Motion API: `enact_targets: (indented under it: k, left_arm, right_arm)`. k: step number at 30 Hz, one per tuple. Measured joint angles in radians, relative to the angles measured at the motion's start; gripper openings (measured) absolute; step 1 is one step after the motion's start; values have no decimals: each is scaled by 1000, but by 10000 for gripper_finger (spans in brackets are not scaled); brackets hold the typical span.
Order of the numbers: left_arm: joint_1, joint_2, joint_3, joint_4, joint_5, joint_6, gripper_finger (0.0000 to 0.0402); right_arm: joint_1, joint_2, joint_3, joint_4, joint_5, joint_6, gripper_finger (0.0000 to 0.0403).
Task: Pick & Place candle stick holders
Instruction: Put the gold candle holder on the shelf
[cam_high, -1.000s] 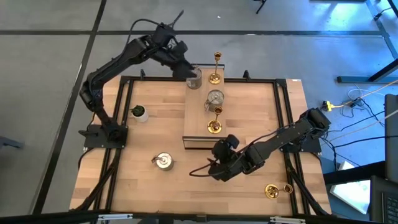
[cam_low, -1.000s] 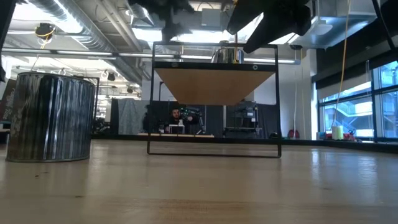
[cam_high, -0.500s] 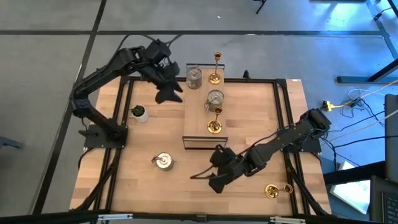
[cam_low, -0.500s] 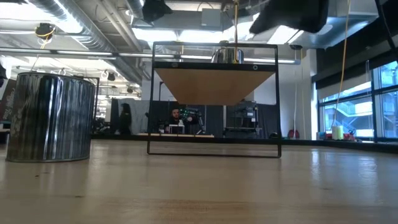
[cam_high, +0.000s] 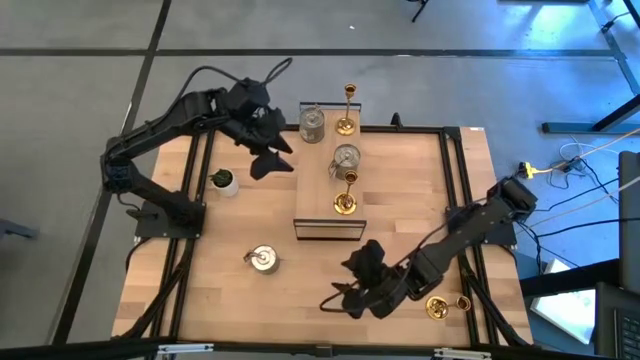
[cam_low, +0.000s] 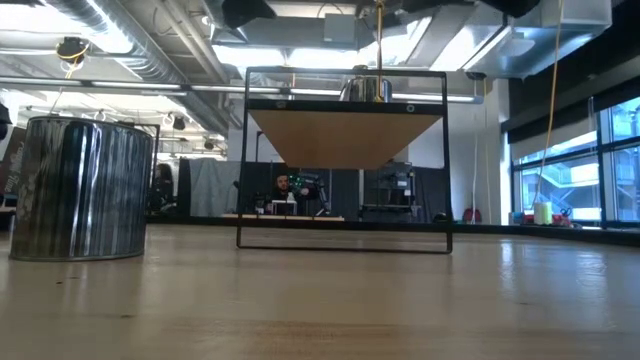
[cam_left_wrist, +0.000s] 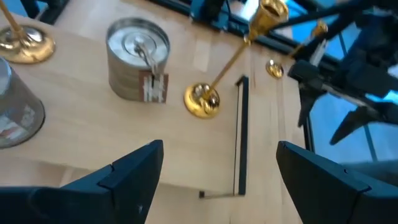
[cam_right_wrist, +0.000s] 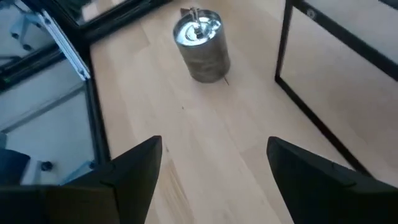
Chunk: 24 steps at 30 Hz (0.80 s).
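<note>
On a raised wooden shelf (cam_high: 318, 205) stand two slim gold candle stick holders (cam_high: 347, 110) (cam_high: 346, 195) and two squat silver ones (cam_high: 312, 122) (cam_high: 346, 158). Another silver holder (cam_high: 264, 260) (cam_right_wrist: 202, 46) stands on the table near the left. A gold one (cam_high: 445, 306) stands upright at the near right. My left gripper (cam_high: 268, 160) (cam_left_wrist: 217, 180) hovers open left of the shelf's far end, holding nothing. My right gripper (cam_high: 342, 298) (cam_right_wrist: 214, 162) hovers open over the near middle of the table, pointing toward the silver holder on the table.
A small white pot with a green plant (cam_high: 222, 181) stands at the table's left side, near my left arm's base. The shelf's thin black frame (cam_low: 345, 160) stands up from the table's middle. Bare wood lies between the shelf and the near edge.
My left gripper has drawn back from the silver holder at the shelf's far left corner toward the table's left edge, still open; the holder stays standing. My right gripper has moved toward the near edge and turned a little.
</note>
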Motion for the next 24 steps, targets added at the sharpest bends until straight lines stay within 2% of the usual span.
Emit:
enact_targets:
  k: [8, 12, 16, 24]
  left_arm:
    - [-5, -1, -44, 182, -60, -140, 310]
    - [-12, -1, -44, 254, -155, -191, 310]
    - [-5, -1, -44, 313, -240, -234, 310]
    - [10, 7, -44, 414, -369, -335, 310]
  right_arm:
    - [22, -86, 1, -280, 86, -56, 289]
    - [54, -158, -17, -430, 170, -7, 289]
    - [75, -298, -162, -457, 188, 26, 283]
    - [81, -672, -508, -295, 191, -56, 230]
